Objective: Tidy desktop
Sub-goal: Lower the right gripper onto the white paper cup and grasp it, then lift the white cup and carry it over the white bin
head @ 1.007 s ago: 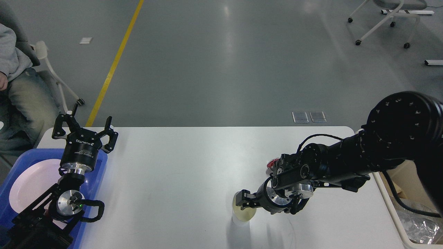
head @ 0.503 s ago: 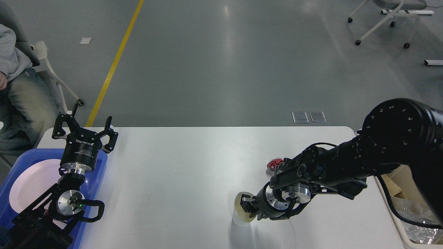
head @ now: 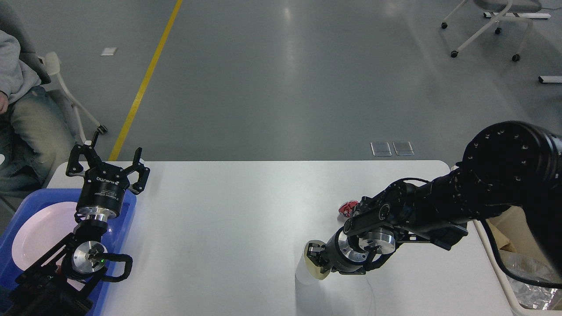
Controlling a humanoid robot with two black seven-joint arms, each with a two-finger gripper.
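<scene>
Between our left end effector (head: pixel 107 163) and our right end effector (head: pixel 317 259) the bench (head: pixel 228 219) lies bare and wide, open for a pass either way. Right at the right end effector's tip is a pale cup (head: pixel 309 270), held by its rim. Behind that arm sits a small red object (head: pixel 349 207). Under and behind our left end effector a blue tray (head: pixel 125 219) with a white plate (head: pixel 39 232) fills the bench edge. Off the right side a cream bin (head: pixel 496 267) bounds the way
</scene>
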